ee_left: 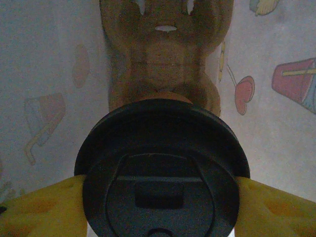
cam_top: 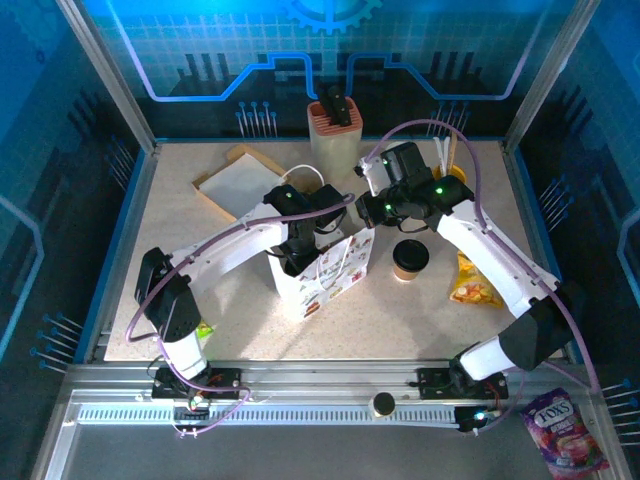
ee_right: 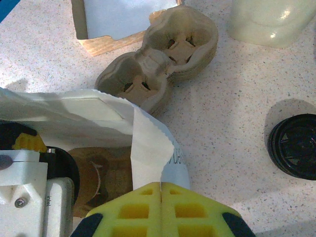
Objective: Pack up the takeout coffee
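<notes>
The left end effector (ee_left: 160,217) is clamped on a lidded coffee cup (ee_left: 160,163), holding it inside the paper bag (cam_top: 335,275) above the cardboard carrier (ee_left: 163,54) at the bag's bottom; the cup does not look seated yet; the right end effector (ee_right: 161,205) is pinched together on the bag's rim, keeping the mouth open; a second lidded cup (cam_top: 410,258) stands on the worktop (cam_top: 400,320) just right of the bag, unpacked; I judge the packing not yet half done.
</notes>
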Controlling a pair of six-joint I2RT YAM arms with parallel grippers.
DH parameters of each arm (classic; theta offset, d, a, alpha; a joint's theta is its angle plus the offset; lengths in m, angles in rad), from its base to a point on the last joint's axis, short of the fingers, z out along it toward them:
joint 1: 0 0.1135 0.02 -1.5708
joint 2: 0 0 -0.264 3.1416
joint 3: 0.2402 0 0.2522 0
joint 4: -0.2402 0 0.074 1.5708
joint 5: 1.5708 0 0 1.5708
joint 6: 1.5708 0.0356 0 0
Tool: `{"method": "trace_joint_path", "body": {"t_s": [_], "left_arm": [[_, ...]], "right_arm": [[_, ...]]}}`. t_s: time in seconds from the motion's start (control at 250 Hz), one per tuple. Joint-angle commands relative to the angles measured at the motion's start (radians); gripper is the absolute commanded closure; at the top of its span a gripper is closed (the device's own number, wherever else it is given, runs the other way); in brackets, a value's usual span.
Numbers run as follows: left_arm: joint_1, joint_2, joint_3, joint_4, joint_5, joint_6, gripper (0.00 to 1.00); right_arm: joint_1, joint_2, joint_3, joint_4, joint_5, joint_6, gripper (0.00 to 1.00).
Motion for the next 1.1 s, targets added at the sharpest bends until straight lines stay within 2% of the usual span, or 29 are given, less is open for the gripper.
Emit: {"method": "trace_joint_path", "body": {"t_s": [0.0,1.095], "left_arm": [[0.008,-0.009,0.004,-0.015,-0.015,0.02,0.48],[0.012,0.001,-0.013,-0.018,-0.018,0.022,0.49]], "right_arm": [[0.016,0.019,0.015,-0.023,0.003,-0.015,0.97],[0.016,0.022,0.012,-0.022,0.001,-0.016,0.97]]}}
